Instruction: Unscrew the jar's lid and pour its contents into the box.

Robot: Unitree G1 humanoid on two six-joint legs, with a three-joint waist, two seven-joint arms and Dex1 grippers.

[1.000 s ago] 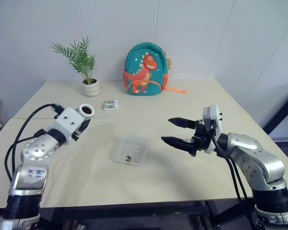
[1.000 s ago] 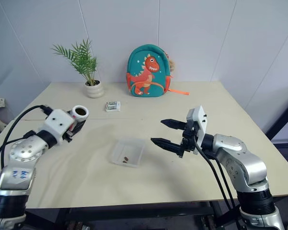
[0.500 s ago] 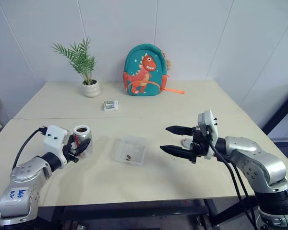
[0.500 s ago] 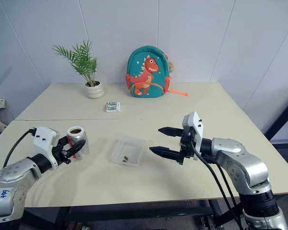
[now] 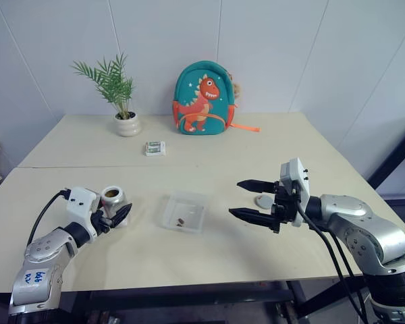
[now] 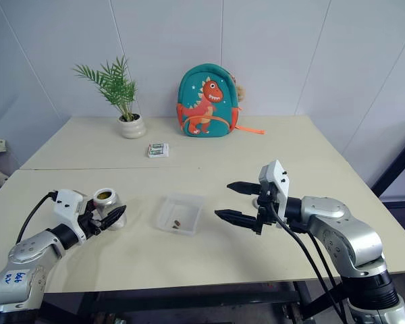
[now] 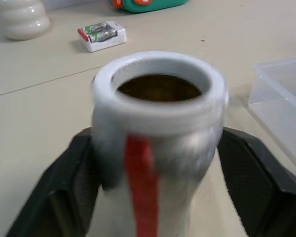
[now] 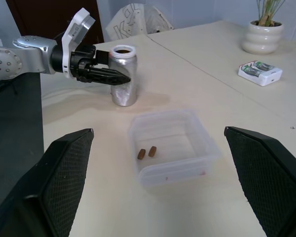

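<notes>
The jar (image 5: 113, 202) stands upright on the bench (image 5: 209, 250), left of the box (image 5: 184, 211) (two brown bits (image 8: 146, 152) inside). Left gripper (image 5: 111, 217) straddles it, jaws closed on it. Right gripper (image 5: 246, 200) hovers right of the box, jaws spread, lid (image 5: 264, 201) behind. Packet (image 5: 155, 148), plant pot (image 5: 128, 124) and backpack (image 5: 204, 98) sit beyond the box.

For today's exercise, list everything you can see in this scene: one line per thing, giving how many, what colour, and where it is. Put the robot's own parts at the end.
Table: one, beige, under everything.
Jar: one, silvery with a red stripe, upright and lidless, on the table's left side.
Box: one, clear, centre of the table.
Contents: two brownish bits, inside the box.
Lid: one, grey, on the table behind the right hand.
Packet: one, white-green, behind the box.
Plant: one, green, white pot, rear left.
Backpack: one, teal with orange dinosaur, rear centre.
Left hand: closed around the jar.
Right hand: open, right of the box.
</notes>
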